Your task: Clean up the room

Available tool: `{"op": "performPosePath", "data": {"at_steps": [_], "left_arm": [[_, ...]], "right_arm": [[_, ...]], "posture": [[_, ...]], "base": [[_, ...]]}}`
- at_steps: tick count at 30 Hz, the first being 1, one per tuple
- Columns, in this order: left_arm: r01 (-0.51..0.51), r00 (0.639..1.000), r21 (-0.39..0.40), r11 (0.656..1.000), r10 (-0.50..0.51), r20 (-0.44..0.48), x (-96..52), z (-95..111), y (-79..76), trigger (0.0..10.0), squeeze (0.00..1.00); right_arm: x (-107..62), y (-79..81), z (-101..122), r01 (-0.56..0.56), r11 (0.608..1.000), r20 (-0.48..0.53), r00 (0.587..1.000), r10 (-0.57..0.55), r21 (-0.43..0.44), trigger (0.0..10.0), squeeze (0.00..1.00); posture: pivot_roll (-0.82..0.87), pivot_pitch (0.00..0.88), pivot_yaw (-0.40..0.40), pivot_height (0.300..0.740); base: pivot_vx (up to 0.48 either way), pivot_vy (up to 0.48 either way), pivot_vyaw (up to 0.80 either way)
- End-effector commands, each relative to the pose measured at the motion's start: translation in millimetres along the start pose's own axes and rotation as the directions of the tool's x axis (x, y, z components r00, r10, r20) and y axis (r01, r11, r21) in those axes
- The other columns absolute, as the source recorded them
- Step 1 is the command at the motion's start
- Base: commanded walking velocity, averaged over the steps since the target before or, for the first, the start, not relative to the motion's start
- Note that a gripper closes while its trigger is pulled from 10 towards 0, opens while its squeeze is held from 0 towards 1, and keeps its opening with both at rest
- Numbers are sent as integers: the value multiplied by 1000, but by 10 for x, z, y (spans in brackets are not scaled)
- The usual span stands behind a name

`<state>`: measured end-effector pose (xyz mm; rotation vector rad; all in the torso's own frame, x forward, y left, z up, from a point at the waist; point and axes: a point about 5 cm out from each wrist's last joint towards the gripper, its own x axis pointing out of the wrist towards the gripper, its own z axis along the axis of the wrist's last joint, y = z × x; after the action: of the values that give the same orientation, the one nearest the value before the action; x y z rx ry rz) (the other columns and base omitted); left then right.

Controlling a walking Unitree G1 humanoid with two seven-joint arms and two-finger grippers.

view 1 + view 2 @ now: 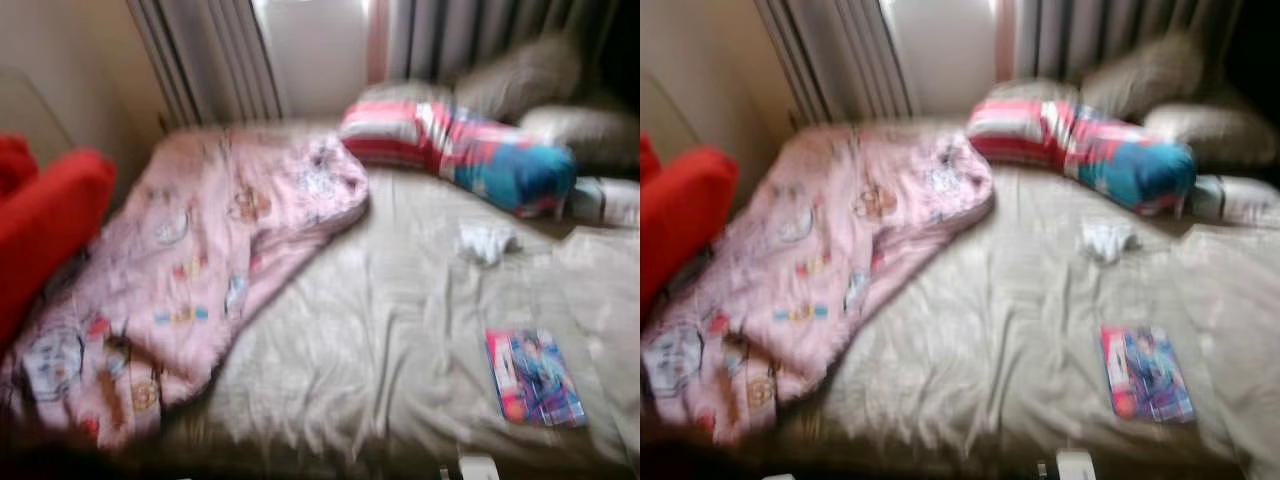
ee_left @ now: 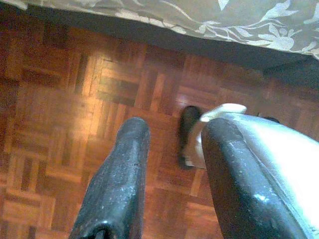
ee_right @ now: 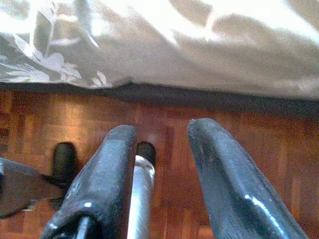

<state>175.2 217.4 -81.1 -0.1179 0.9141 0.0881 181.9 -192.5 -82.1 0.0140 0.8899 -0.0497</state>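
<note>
Lying across the left half of the bed (image 1: 400, 330) is a pink quilt (image 1: 200, 270) printed with small cartoon figures — the blur keeps any writing on it from being read. On the bare beige sheet to the right rests a colourful booklet (image 1: 533, 378), its cover lettering also unreadable, and further up a small crumpled white cloth (image 1: 487, 241). A striped red, white and blue bolster (image 1: 460, 150) sits at the head, with grey pillows (image 1: 560, 95) behind it against the curtains (image 1: 215, 60). A red cushion (image 1: 40, 230) stands at the left edge, just beside the quilt. Both arms hang low over the parquet floor (image 2: 60, 109) by the bed's patterned skirt: the left gripper (image 2: 172, 144) and right gripper (image 3: 159, 149) each have fingers spread apart, holding nothing.
</note>
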Motion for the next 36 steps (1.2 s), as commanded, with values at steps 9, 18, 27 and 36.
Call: {"op": "performPosePath", "data": {"at_steps": [9,18,27,36], "left_arm": [[-17,1000,-1,1000,17,-21,-20,-43,69,10000,0],[-18,1000,-2,1000,18,-23,-20,-45,70,10000,0],[-18,1000,-2,1000,18,-22,-20,-44,68,10000,0],[-16,1000,8,1000,16,-18,-20,-42,68,10000,0]], "right_arm": [[-11,59,-76,-1,999,-23,1000,2,35,10000,0],[-13,53,-83,11,998,-21,1000,-9,63,10000,0],[-14,47,-89,18,997,-26,1000,-16,77,10000,0],[-14,23,-83,23,997,-24,999,-22,72,10000,0]], "posture": [[-62,170,37,740],[-61,171,37,740],[-61,170,36,740],[-61,161,38,740]], "base": [[0,480,0],[0,480,0],[0,469,0],[0,0,351]]}}
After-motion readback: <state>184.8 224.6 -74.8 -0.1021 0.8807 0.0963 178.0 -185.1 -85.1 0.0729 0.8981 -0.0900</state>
